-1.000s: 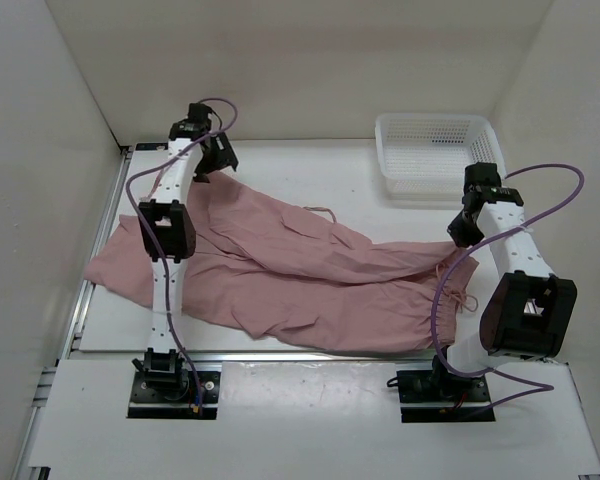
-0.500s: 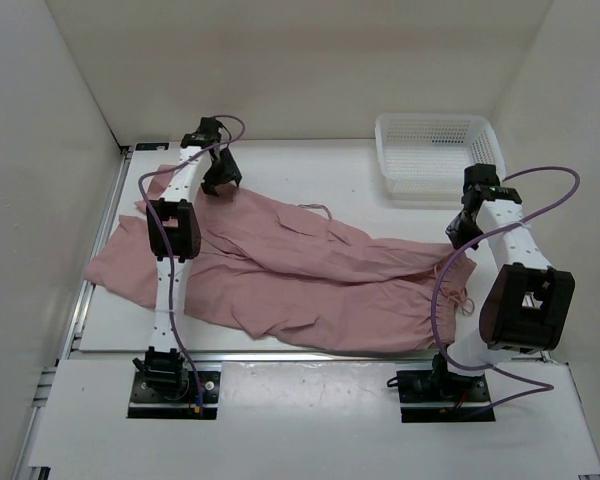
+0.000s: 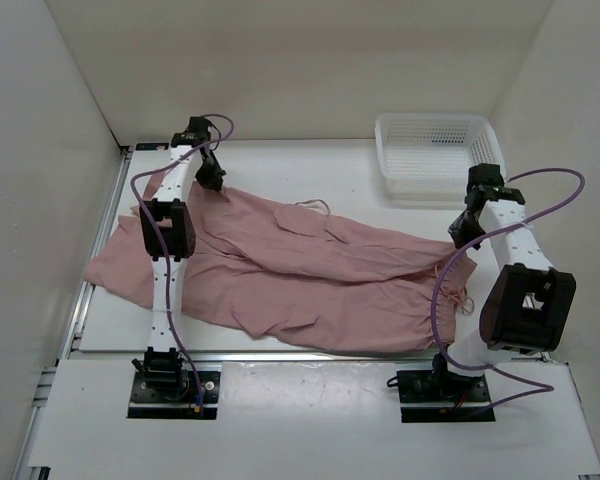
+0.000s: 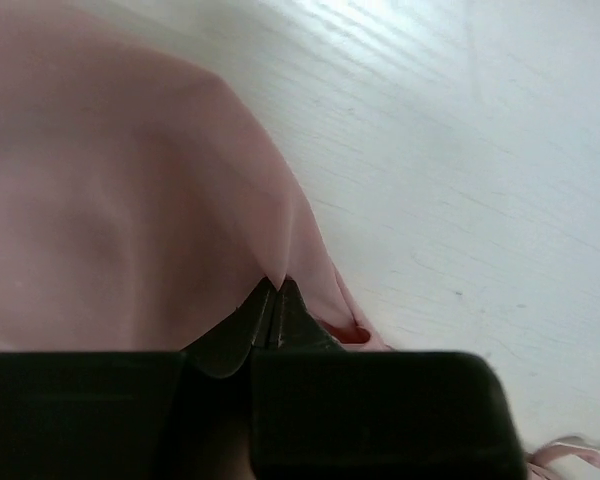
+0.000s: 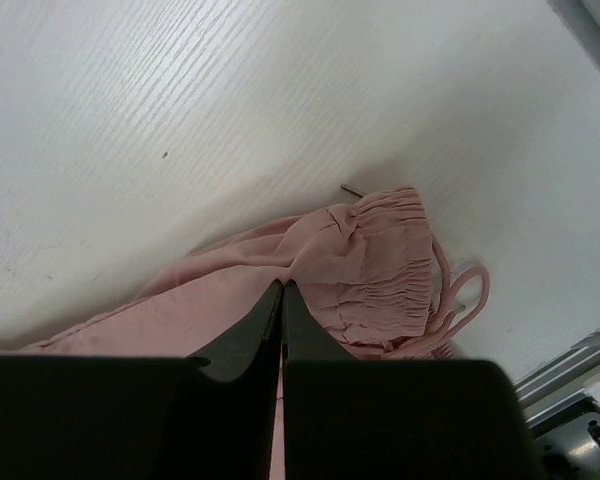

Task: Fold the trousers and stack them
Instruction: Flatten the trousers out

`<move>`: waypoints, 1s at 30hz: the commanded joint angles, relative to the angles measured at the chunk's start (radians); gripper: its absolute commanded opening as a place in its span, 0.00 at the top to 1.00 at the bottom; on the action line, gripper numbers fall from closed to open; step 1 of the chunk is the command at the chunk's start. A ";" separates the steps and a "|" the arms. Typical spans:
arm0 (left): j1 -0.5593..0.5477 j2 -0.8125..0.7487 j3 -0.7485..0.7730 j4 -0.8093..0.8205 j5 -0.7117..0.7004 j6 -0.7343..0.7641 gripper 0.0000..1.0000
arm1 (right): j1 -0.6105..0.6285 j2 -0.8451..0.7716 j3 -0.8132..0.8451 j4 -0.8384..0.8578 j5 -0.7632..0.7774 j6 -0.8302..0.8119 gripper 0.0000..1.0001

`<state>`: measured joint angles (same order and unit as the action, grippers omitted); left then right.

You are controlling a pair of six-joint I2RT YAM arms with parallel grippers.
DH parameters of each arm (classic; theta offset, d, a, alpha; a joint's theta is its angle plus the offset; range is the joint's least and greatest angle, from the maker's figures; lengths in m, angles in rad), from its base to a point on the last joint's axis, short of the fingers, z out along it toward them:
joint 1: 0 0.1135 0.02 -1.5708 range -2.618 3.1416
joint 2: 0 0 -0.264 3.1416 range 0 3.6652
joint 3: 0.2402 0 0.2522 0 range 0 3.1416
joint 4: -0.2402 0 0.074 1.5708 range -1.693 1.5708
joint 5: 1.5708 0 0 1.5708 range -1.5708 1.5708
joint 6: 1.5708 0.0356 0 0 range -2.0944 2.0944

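The dusty-pink trousers [image 3: 310, 270] lie spread across the white table, their length running from the far left to the right. My left gripper [image 3: 212, 178] sits at their far-left corner. In the left wrist view it [image 4: 277, 285] is shut, pinching a peak of the trousers' edge [image 4: 130, 200]. My right gripper [image 3: 465, 232] is at the cloth's right end. In the right wrist view it [image 5: 282, 285] is shut on a fold of the trousers [image 5: 230, 300], just beside the gathered elastic band [image 5: 390, 255] and a looped cord [image 5: 460, 290].
A white mesh basket [image 3: 435, 155] stands at the back right, close behind the right arm. White walls enclose the table on three sides. A metal rail [image 3: 100, 260] runs along the left edge, where the cloth overhangs slightly.
The left gripper came down onto the far-left edge of the trousers and closed on it. The right gripper stayed shut and in place.
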<state>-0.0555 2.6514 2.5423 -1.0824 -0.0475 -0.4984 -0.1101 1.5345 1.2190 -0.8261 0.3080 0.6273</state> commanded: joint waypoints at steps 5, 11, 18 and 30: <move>-0.003 -0.110 0.125 0.085 0.072 -0.103 0.90 | -0.052 0.004 0.125 0.022 0.123 0.075 1.00; -0.003 -0.119 0.130 0.137 0.101 -0.160 0.90 | -0.062 0.094 0.253 0.041 0.134 0.065 0.96; -0.003 -0.226 0.075 0.138 0.207 -0.109 0.00 | -0.072 0.024 0.274 0.018 -0.021 0.008 0.05; 0.038 -0.848 -0.650 0.018 0.003 -0.006 0.90 | -0.072 -0.454 -0.279 -0.048 -0.271 -0.015 1.00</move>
<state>-0.0372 1.9968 2.0972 -1.0195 0.0139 -0.5171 -0.1795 1.1416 1.0695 -0.8246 0.1654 0.6182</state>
